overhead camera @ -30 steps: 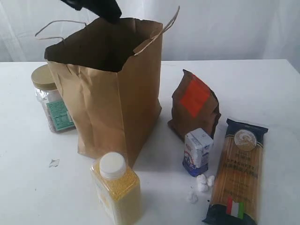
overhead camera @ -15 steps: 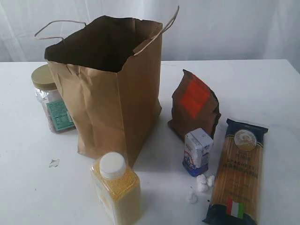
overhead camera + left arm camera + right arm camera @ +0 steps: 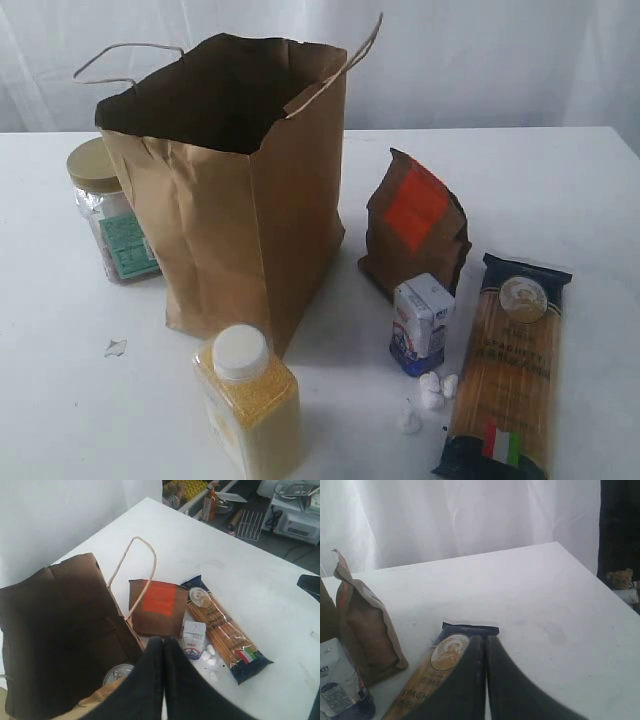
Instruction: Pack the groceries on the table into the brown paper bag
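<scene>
The brown paper bag (image 3: 235, 190) stands open on the white table (image 3: 560, 190). Through its mouth the left wrist view shows a silver-topped can (image 3: 118, 673) lying at the bottom. Outside the bag stand the tan-lidded jar (image 3: 105, 215), the yellow-grain bottle (image 3: 250, 400), the brown pouch (image 3: 415, 225) and the small carton (image 3: 420, 322); the spaghetti pack (image 3: 510, 365) lies flat. My left gripper (image 3: 163, 641) hangs shut and empty high above the bag's edge. My right gripper (image 3: 485, 639) is shut and empty above the spaghetti pack (image 3: 437, 667). Neither gripper shows in the exterior view.
Small white lumps (image 3: 430, 393) lie between the carton and the spaghetti pack. A scrap of clear wrap (image 3: 115, 347) rests left of the bottle. The bag's loop handles (image 3: 120, 55) stick up. White curtain hangs behind the table.
The left arm, seen above the bag's mouth a second ago, has lifted out of the exterior view. The groceries on the table have not moved.
</scene>
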`<state>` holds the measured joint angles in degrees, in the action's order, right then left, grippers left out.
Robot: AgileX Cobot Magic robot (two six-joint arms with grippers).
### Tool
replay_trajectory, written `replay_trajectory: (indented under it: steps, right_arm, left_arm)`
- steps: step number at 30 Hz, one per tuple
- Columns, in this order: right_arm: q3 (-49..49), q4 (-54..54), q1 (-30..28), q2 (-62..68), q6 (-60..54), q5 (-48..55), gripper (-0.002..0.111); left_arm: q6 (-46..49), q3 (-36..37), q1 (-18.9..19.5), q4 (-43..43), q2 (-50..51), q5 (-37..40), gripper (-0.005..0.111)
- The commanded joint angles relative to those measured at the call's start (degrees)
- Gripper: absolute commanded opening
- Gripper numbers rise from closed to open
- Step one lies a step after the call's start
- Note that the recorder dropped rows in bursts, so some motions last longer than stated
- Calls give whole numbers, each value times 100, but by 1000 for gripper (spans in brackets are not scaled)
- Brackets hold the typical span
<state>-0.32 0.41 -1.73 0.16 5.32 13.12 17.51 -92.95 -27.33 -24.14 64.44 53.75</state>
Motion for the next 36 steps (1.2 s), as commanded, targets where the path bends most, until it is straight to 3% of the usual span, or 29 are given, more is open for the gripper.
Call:
replay_trajectory:
  steps: [1, 11, 16, 36]
  right_arm:
    - [32, 5, 21, -16, 23, -39, 0]
    - [32, 5, 21, -16, 23, -39, 0]
    - [32, 5, 21, -16, 23, -39, 0]
    - [32, 5, 21, -16, 23, -39, 0]
  left_arm:
    - [48, 1060, -23, -110, -1111, -576, 0]
    - [35, 3536, -23, -377, -3416, -1647, 0]
    - [-105, 4341, -23, -663, -4052, -1902, 0]
    - [-228, 4550, -23, -616, -4498, -1810, 0]
